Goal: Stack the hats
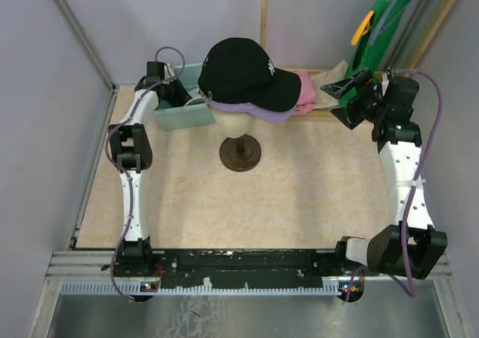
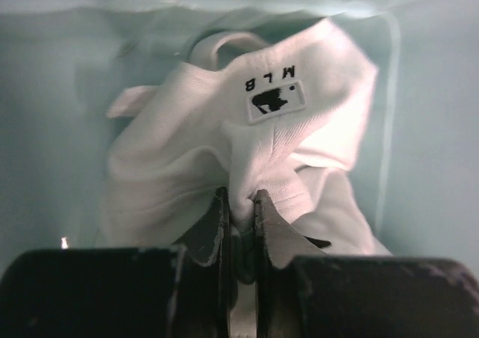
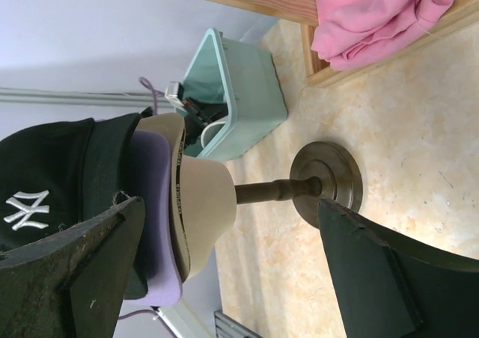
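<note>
Overhead view, clock directions taken from it. One table point(image 1: 299, 196). One teal bin point(image 1: 177, 114) at the far left. One stand point(image 1: 240, 155), far of centre, with the bin at its 10 o'clock.

Hat count is four: three on the stand, one in the bin.
- Black cap point(image 1: 243, 72), outermost. Its long axis runs 10 to 4 o'clock and its brim points to 4 o'clock.
- Purple cap point(image 1: 275, 115) under it. We see only a rim of the brim, on the same heading.
- Tan cap point(image 1: 236, 123) innermost, on the post.
- White cap point(image 2: 247, 143) lies crumpled in the bin. In the left wrist view its back strap loop sits at 12 o'clock and a dark logo patch faces us. We cannot tell its brim heading.

One pink cloth point(image 1: 305, 91) lies at 2 o'clock of the stand, just beside the black brim.

What each view adds:
- The right wrist view shows the tan, purple, black layering and the white emblem on the black cap, which the overhead shows less clearly.
- Only the left wrist view shows the white cap properly.

Left gripper point(image 2: 241, 203) is down in the bin, its fingers clenched on a fold of the white cap. Right gripper point(image 1: 348, 100) is at 3 o'clock of the stack, apart from it, with its fingers spread wide and grasping nothing.
</note>
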### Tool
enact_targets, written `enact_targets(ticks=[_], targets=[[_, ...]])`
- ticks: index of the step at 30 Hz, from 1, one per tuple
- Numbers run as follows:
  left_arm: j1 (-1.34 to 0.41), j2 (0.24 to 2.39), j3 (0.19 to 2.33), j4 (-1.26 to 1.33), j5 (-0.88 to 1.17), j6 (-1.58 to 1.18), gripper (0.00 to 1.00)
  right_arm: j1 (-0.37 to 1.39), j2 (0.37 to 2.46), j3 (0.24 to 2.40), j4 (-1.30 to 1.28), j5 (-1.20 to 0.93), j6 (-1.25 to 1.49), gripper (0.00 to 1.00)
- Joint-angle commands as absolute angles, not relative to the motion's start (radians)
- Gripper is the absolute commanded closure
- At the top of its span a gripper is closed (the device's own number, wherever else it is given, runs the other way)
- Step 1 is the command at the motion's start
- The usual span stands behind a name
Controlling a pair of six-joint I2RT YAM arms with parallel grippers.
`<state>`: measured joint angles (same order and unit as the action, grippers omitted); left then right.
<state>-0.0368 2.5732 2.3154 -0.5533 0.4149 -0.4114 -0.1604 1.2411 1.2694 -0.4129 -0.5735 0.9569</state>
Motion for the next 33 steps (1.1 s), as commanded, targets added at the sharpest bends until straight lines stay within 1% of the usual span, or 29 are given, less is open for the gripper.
enact_targets(ticks=[1,6,12,20,24,28,32,33], targets=[[0.001,2.401,2.307,-0.424,0.526,-0.545,1.0,-0.169,1.265,1.326,-0.366,-0.605,0.929,0.04],[0.026,2.316,2.293,-0.351,0.578,-0.637,1.0,-0.169,1.287,1.35,-0.343,-0.624,0.926,0.04],[0.045,2.209,2.276,-0.306,0.58,-0.692,1.0,-0.177,1.31,1.424,-0.344,-0.634,0.892,0.04],[0.096,2.06,2.266,-0.276,0.598,-0.815,1.0,-0.184,1.308,1.493,-0.217,-0.675,0.927,0.04],[0.13,1.93,2.193,-0.138,0.585,-0.931,1.0,-0.184,1.277,1.486,-0.123,-0.716,0.953,0.04],[0.146,1.889,2.244,-0.053,0.6,-1.066,1.0,-0.162,1.2,1.432,0.014,-0.752,1.012,0.04],[0.146,1.833,2.235,0.059,0.63,-1.23,1.0,-0.126,1.144,1.45,0.06,-0.769,1.049,0.04],[0.147,1.818,2.235,0.083,0.631,-1.257,1.0,-0.118,1.135,1.446,0.108,-0.768,1.085,0.04]])
